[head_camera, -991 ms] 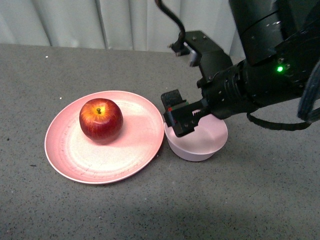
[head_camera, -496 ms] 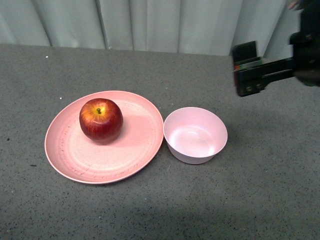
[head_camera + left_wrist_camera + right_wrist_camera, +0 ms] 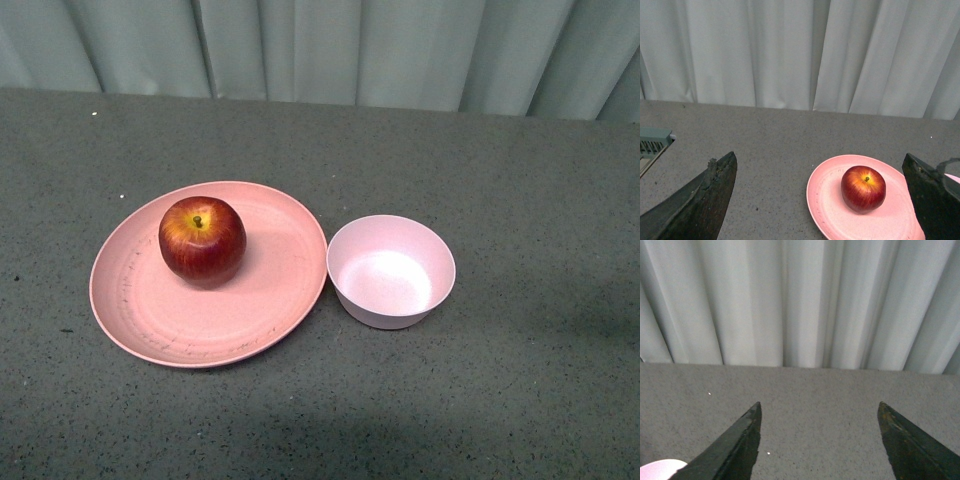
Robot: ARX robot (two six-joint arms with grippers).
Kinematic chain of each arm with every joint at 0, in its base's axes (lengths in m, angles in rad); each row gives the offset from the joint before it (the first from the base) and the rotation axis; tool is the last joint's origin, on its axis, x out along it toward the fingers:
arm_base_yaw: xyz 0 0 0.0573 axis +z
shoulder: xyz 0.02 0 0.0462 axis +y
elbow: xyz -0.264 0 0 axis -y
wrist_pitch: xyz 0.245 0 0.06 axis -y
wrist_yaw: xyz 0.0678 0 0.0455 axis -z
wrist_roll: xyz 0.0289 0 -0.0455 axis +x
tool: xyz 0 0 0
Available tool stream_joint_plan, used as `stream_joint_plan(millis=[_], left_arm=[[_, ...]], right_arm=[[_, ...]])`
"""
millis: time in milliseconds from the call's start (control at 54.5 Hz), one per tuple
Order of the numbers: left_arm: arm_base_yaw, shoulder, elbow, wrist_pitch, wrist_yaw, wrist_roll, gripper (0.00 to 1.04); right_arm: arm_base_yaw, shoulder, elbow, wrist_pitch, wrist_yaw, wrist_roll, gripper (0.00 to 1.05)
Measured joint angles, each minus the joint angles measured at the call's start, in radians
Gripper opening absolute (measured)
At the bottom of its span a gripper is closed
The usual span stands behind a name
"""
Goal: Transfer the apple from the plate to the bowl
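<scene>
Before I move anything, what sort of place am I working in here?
Probably a staged test bench rather than a kitchen: a grey speckled tabletop, a plain pale curtain closing off the back, and only an apple, plate and bowl laid out.

Speckled grey tabletop (image 3: 520,400) runs back to a pale pleated curtain (image 3: 400,50); the light seems soft and even.
</scene>
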Motion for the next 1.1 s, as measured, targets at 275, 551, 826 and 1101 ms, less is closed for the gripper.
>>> stream_joint_plan(millis=[275,551,826,1101], left_arm=[[0.0,0.0,0.0,0.0,0.0,0.0,0.98],[0.0,0.0,0.0,0.0,0.0,0.0,0.98],[0.0,0.0,0.0,0.0,0.0,0.0,0.98],[0.0,0.0,0.0,0.0,0.0,0.0,0.98]], right_arm=[[-0.077,-0.21,-0.102,-0.092,-0.087,0.009,0.19],[-0.091,-0.449,-0.164,-0.264,-0.089,0.012,0.01],[-0.091,-0.689,-0.193,-0.47,-0.092,0.012,0.01],[-0.091,-0.863,-0.196,-0.629,-0.092,0.012,0.01]])
